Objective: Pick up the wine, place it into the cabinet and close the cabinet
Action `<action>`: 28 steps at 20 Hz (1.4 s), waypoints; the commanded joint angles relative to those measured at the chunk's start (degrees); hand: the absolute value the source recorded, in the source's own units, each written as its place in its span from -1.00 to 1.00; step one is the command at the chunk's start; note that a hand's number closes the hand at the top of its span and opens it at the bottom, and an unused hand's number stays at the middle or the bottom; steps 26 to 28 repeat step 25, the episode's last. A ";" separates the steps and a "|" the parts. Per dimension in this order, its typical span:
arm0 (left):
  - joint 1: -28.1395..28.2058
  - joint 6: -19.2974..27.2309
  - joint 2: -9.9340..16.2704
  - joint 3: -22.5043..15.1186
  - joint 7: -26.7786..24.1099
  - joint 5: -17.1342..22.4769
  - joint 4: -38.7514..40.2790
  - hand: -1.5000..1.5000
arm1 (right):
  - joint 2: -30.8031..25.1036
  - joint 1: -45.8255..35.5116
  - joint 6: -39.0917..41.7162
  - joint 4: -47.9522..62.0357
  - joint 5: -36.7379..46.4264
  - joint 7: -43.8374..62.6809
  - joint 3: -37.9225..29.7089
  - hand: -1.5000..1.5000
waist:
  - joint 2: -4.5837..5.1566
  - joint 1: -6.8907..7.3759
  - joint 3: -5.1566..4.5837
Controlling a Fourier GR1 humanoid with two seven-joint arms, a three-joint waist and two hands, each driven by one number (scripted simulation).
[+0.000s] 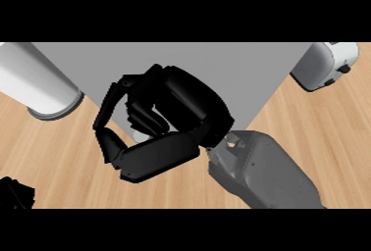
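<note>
The right black hand [163, 122] curls in front of the grey cabinet [239, 63]; whether it holds anything cannot be told. The wine is not visible. The left hand [14, 193] barely shows, so progress is unclear.

A light wooden worktop [58, 162] with a fine straight grain fills the view. A white cylindrical canister [36, 81] stands at the upper left. A white toaster [326, 63] sits at the upper right corner.

A glossy black right hand [163, 122] joins a smooth grey forearm [264, 171], seemingly screw-fastened.
</note>
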 commanded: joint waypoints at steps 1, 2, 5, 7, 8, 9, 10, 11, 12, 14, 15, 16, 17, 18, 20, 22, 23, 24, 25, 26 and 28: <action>2.50 -0.71 0.15 2.27 2.69 1.59 -4.48 1.00 | 0.00 1.80 3.06 7.10 0.97 -3.99 -2.82 1.00 | 0.20 0.14 0.03; 1.17 -2.41 -2.10 1.05 -1.07 -1.34 1.78 1.00 | -1.16 -0.26 6.61 8.64 -0.71 -3.21 -6.18 1.00 | 0.26 -0.10 0.00; -5.12 -1.90 -3.81 0.82 0.74 -2.74 5.99 1.00 | -0.01 -2.95 0.96 10.80 0.36 -3.85 -2.45 1.00 | 0.23 -0.49 -0.01; 2.57 -4.54 -0.79 4.42 2.14 0.71 -0.77 1.00 | -1.16 -0.04 8.14 16.08 1.29 -7.85 -6.88 1.00 | 0.23 0.19 0.03; 0.91 -2.54 -3.45 1.26 0.41 -3.37 0.24 1.00 | -3.30 -2.73 8.58 17.61 0.28 -6.67 -10.37 1.00 | 0.30 0.03 0.02; -1.64 -5.22 -1.76 4.43 0.87 -0.28 4.09 1.00 | -0.90 -5.32 7.94 21.04 1.33 -7.40 -10.02 1.00 | 0.38 0.04 -0.01; -2.00 -4.85 -2.18 3.31 1.33 -0.78 3.48 1.00 | -1.55 -3.41 7.33 20.57 2.88 -9.52 -9.86 1.00 | 0.39 -0.12 0.00; -3.12 -2.38 -3.76 1.40 1.78 -3.10 3.53 1.00 | -2.28 -4.57 10.17 23.99 2.51 -10.63 -10.64 1.00 | 0.57 0.05 0.00; -0.86 -4.06 -2.31 3.93 1.83 -1.18 2.18 1.00 | -4.09 -1.98 11.47 21.25 1.63 -10.13 -11.08 1.00 | 0.36 0.02 0.02; -4.33 -3.10 -2.62 2.99 3.64 -0.86 3.08 1.00 | -4.48 -3.85 12.57 24.70 2.21 -11.86 -12.15 1.00 | 0.69 -0.14 0.01; 0.80 -4.18 -2.73 2.42 1.85 -2.13 -0.20 1.00 | -5.92 -3.53 14.27 26.22 2.11 -12.31 -12.74 1.00 | 0.59 1.08 0.02; -3.22 -6.57 -1.44 4.37 2.37 0.85 4.99 1.00 | -4.81 -7.06 13.48 27.53 2.40 -11.75 -13.05 1.00 | 0.86 0.57 -0.07; -0.89 -4.95 -2.84 3.34 0.47 -2.56 3.17 1.00 | -6.60 -3.89 16.35 28.07 2.06 -13.59 -13.20 1.00 | 0.83 1.03 -0.02; -3.37 -3.54 -4.11 1.67 1.57 -2.84 4.01 1.00 | -6.76 -5.38 16.36 28.40 1.79 -12.90 -13.69 1.00 | 1.00 0.41 -0.03; -4.51 -3.75 -2.03 4.15 3.77 -0.79 2.54 1.00 | -6.44 -4.48 17.22 29.40 1.90 -13.25 -13.04 1.00 | 0.97 0.62 0.01; -3.69 -2.98 -3.33 1.86 4.27 -1.90 0.72 1.00 | -6.78 -6.64 17.53 30.27 2.24 -13.88 -14.04 1.00 | 0.95 1.05 0.02; -3.78 -3.94 -2.86 2.88 3.65 -1.53 2.42 1.00 | -6.82 -6.18 17.07 29.67 1.69 -13.76 -14.60 1.00 | 0.89 0.76 -0.02; -3.38 -4.15 -3.80 2.32 2.24 -2.40 2.34 1.00 | -4.66 -4.98 15.47 29.54 3.65 -15.08 -12.63 1.00 | 0.69 0.77 -0.05; -2.46 -5.34 -2.72 3.32 2.74 -1.16 2.72 1.00 | -6.46 -5.60 17.11 30.18 2.72 -15.12 -14.22 1.00 | 0.84 1.22 -0.04; -2.46 -5.34 -2.72 3.32 2.74 -1.16 2.72 1.00 | -6.46 -5.60 17.11 30.18 2.72 -15.12 -14.22 1.00 | 0.84 1.22 -0.04; -2.46 -5.34 -2.72 3.32 2.74 -1.16 2.72 1.00 | -6.46 -5.60 17.11 30.18 2.72 -15.12 -14.22 1.00 | 0.84 1.22 -0.04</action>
